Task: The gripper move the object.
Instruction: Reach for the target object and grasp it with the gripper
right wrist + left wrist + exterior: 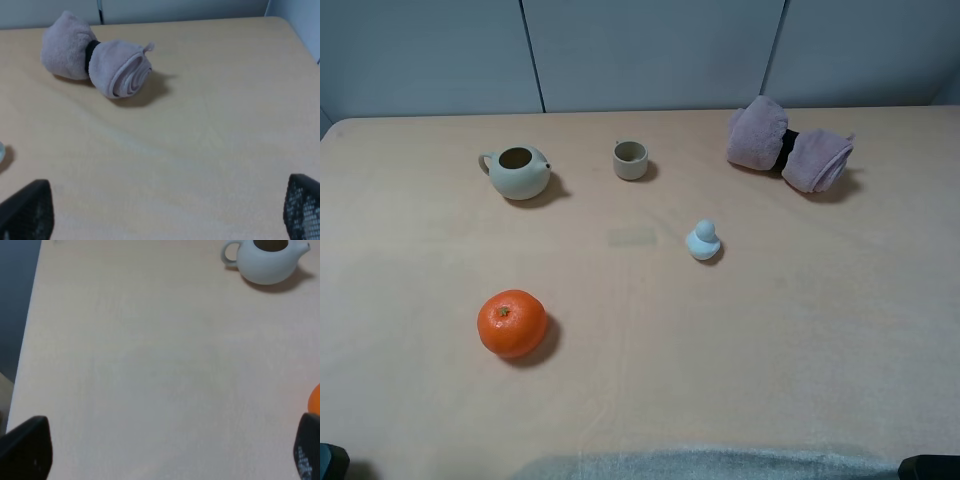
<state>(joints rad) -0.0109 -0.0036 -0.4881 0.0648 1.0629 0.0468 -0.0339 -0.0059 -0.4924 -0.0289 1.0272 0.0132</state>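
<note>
The mauve-pink rolled towel (788, 145), with two lobes and a dark band at its middle, lies at the table's far right. In the right wrist view the towel (97, 60) lies well ahead of my right gripper (165, 212), which is open and empty above bare table. My left gripper (167, 452) is open and empty over the near left part of the table, far from the towel. In the high view only dark bits of the arms show at the bottom corners.
A pale teapot (518, 172) stands far left, also in the left wrist view (265, 260). A small cup (630, 160) stands at the far middle. A pale blue duck (703, 241) sits mid-table. An orange fruit (511, 323) lies near left. The table's left edge (27, 340) shows.
</note>
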